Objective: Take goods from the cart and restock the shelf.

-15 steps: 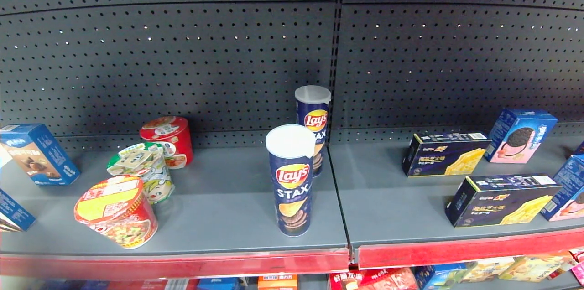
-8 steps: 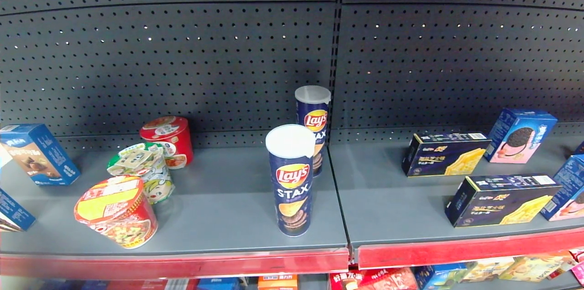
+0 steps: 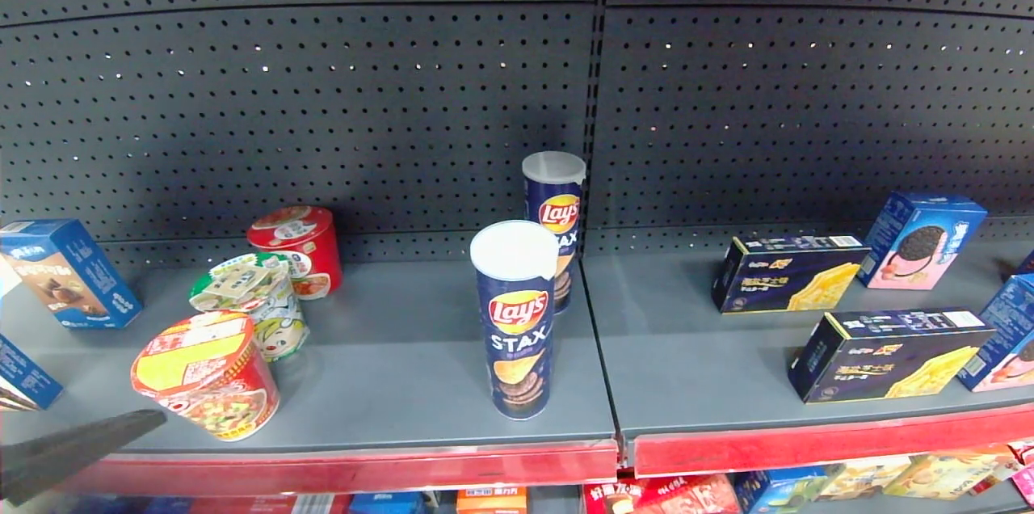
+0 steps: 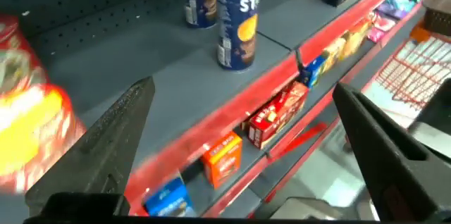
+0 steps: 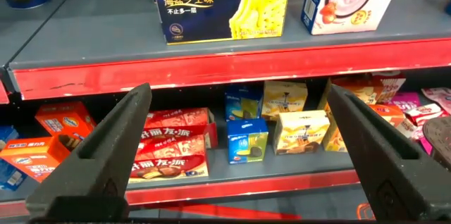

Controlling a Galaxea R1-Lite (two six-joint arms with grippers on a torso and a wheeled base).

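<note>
— Report progress on restocking.
— Judged partway. Noted on the grey metal shelf [image 3: 388, 368]: dark blue cracker boxes [image 3: 888, 352] at right, two tall dark blue crisp tubes [image 3: 517, 320] upright at centre, red and green noodle cups [image 3: 206, 377] at left. Found wide bare gaps between; more stock needed.
— And the claws?
— Found left claw [image 4: 243, 86] spread, empty, just off the shelf front; right claw [image 5: 238, 86] spread, empty, facing small boxes [image 5: 246, 139] on the lower tier.

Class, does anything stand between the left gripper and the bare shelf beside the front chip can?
Nothing visible does. The open left gripper is at the shelf's edge; the nearest noodle cup stands aside.
</note>
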